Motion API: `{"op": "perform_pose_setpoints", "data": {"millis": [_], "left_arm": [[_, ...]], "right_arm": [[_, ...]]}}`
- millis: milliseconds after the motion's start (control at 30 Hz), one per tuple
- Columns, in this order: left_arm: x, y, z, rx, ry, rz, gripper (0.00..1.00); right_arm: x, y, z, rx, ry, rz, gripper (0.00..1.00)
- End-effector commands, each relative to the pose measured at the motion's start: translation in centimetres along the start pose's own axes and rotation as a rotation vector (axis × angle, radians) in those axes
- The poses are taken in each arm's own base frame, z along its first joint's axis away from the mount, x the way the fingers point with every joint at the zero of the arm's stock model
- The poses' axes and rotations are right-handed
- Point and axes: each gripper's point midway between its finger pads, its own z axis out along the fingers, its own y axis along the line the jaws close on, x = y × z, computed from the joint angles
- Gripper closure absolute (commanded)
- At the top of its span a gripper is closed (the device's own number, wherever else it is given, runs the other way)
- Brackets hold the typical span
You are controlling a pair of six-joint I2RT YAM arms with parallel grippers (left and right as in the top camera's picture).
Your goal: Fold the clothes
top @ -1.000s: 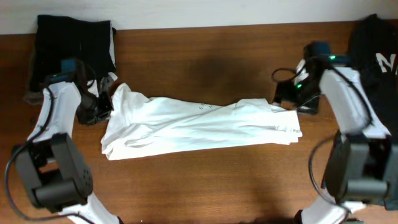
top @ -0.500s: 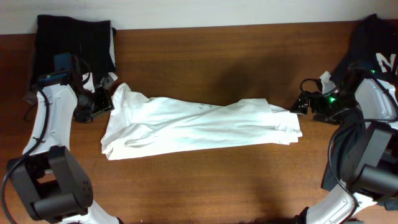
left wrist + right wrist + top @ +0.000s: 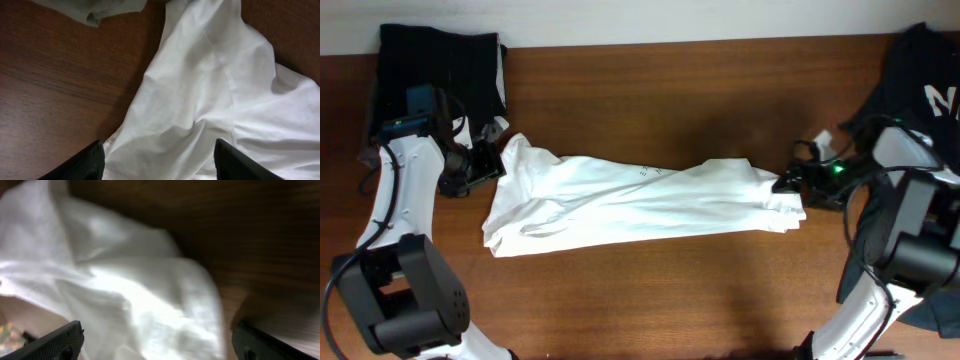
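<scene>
Brown wooden desk (image 3: pixel 670 300), pale wall (image 3: pixel 670 20) along the back. Across the middle lies the shirt (image 3: pixel 640 205), crumpled into a long white band. Its long axis runs side to side, one end pointing at each arm.

The left end bunches up just beside the left hand (image 3: pixel 483 165). The right end sits at the right hand (image 3: pixel 788 184), either touching the cloth or just over it; the overhead view can't settle that. Each arm is nearest its own end, so neither needs to cross over.

On the left wrist view the fingers (image 3: pixel 85 162) are spread wide, with white fabric between and ahead of them and nothing gripped. The right wrist view is blurred, but its fingers (image 3: pixel 57 340) are also apart, shirt filling the gap and bare desk beyond.

Both arms reach inward, only the right one low. My read: the right hand now has to close on its end.

In the back corners sit a black garment (image 3: pixel 440 60) on the left and a dark garment (image 3: pixel 920 70) on the right.
</scene>
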Motion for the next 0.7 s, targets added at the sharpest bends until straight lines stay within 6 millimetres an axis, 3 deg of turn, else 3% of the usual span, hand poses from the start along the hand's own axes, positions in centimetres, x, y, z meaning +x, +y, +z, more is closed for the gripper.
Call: {"op": "perform_pose_setpoints", "data": {"millis": [0, 67, 133, 200, 233, 267, 300, 400, 500, 600, 667], "left_arm": [[0.0, 0.0, -0.2, 0.002, -0.006, 0.005, 0.30], [0.1, 0.1, -0.2, 0.002, -0.006, 0.004, 0.30], [0.1, 0.0, -0.2, 0.002, -0.005, 0.004, 0.30], [0.1, 0.0, -0.2, 0.002, -0.005, 0.004, 0.30], [0.1, 0.0, -0.2, 0.002, -0.005, 0.004, 0.30], [0.1, 0.0, -0.2, 0.002, -0.005, 0.004, 0.30], [0.1, 0.0, -0.2, 0.002, -0.005, 0.004, 0.30], [0.1, 0.0, -0.2, 0.002, -0.005, 0.004, 0.30], [0.1, 0.0, -0.2, 0.002, -0.005, 0.004, 0.30], [0.1, 0.0, -0.2, 0.002, -0.005, 0.004, 0.30], [0.1, 0.1, -0.2, 0.001, -0.005, 0.004, 0.30]], "right_arm": [[3.3, 0.9, 5.1, -0.002, 0.174, -0.023, 0.01], [4.2, 1.7, 6.4, 0.001, 0.207, -0.043, 0.00], [4.5, 1.7, 7.1, 0.025, 0.216, -0.021, 0.06], [4.4, 1.3, 7.3, 0.055, 0.211, 0.018, 0.36], [4.2, 1.2, 7.2, 0.056, 0.205, 0.015, 0.64], [4.1, 1.1, 7.2, 0.063, 0.203, 0.014, 0.82], [4.1, 0.9, 7.2, 0.077, 0.201, 0.019, 0.91], [3.6, -0.5, 6.6, 0.179, 0.190, 0.083, 0.96], [3.1, -1.4, 4.2, 0.312, 0.162, 0.162, 0.96], [1.9, -0.6, 1.4, 0.366, 0.088, 0.180, 0.96], [1.1, 1.1, -0.9, 0.381, 0.008, 0.150, 0.96]]}}
